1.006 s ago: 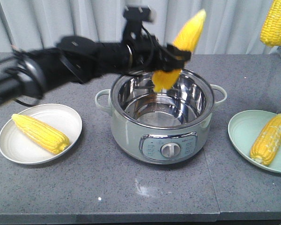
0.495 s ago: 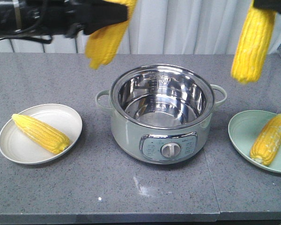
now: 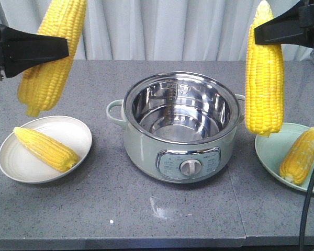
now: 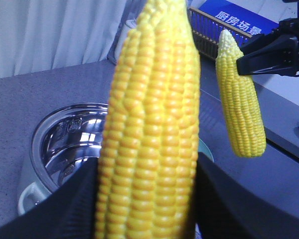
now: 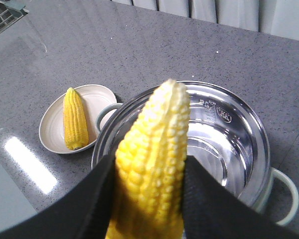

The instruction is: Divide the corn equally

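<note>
**Left gripper** [image 3: 60, 49]: closed on the left cob [image 3: 44, 83], gripping it at mid-length. In the left wrist view the two fingers [image 4: 65, 209] press against opposite sides of the cob [image 4: 149, 124]. The cob hangs clear of every surface. It is tilted, with its upper end leaning toward the right gripper and running out of the top of the frame.

**Right gripper** [image 3: 264, 32]: closed on the right cob [image 3: 264, 83], gripping it near the pointed upper end. The cob hangs almost upright, tip up, and touches nothing else. In the right wrist view the fingers [image 5: 209, 199] flank the cob [image 5: 149, 164].

**Below the left gripper:** a white plate [image 3: 68, 133] rests on the grey table [image 3: 146, 209]. One plate cob [image 3: 44, 149] lies in it diagonally. The lower end of the left cob hangs above the plate's far rim.

**Below the right gripper:** a green plate [image 3: 269, 144] holds a second plate cob [image 3: 301, 156], also lying diagonally. The lower end of the right cob hangs just above the plate's far rim, as seen from the front.

**Between the two grippers, at a lower level:** an electric pot [image 3: 146, 141] stands without a lid, showing its bare steel interior. The right wrist view shows the pot [image 5: 249, 149] directly beyond the gripper, with the white plate [image 5: 52, 127] farther off on the pot's other side.
</note>
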{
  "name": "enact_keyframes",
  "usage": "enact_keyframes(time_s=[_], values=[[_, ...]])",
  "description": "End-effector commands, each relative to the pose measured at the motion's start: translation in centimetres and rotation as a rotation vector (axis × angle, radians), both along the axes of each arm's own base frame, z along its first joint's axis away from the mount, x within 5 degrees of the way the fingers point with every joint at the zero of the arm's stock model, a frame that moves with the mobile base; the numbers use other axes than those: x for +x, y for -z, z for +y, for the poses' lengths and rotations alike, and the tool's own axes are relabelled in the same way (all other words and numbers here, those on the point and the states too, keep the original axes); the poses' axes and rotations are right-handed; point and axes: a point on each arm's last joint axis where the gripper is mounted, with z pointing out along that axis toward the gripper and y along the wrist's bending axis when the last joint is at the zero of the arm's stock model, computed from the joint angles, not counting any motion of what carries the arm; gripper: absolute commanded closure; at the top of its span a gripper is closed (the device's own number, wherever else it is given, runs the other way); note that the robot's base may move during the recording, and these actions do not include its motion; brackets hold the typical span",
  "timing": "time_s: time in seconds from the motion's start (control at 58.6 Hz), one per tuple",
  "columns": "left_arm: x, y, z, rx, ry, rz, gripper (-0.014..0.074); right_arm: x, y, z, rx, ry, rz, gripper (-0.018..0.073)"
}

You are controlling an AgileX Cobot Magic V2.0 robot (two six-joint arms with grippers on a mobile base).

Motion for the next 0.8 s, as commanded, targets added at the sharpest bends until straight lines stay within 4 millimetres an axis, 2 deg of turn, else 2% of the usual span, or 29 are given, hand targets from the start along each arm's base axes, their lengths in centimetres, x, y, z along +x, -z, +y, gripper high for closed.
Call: enact_keyframes(time_s=[0.0, 0.784], values=[[-0.89, -1.70, 0.26, 0.001, -0.058, -0.068, 0.0604, -1.22, -2.36, 0.20, 0.051, 0.007, -0.097, 0.0564], [-0.22, -2.07, 0.85, -0.056, -0.171, -0.051, 0.0604, -1.22, -2.36, 0.20, 0.053, 0.009, -0.095, 0.0564]])
